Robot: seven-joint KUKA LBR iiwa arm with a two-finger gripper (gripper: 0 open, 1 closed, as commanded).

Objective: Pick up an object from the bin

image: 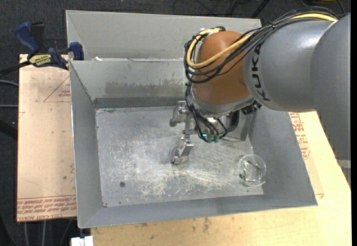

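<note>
One loose thing is seen in the bin point(83, 128): a small clear cup point(252, 170), rounded and see-through, lying on the bin floor near the front right corner, close to the right wall. The gripper point(179, 134) is held low over the middle of the floor, well apart from the clear cup and to its left. Its two fingers point(181, 153) are spread, one towards the back wall and one towards the front, and nothing is seen between them. An orange cover point(220, 72) with yellow and black cables is carried on the wrist above.
</note>
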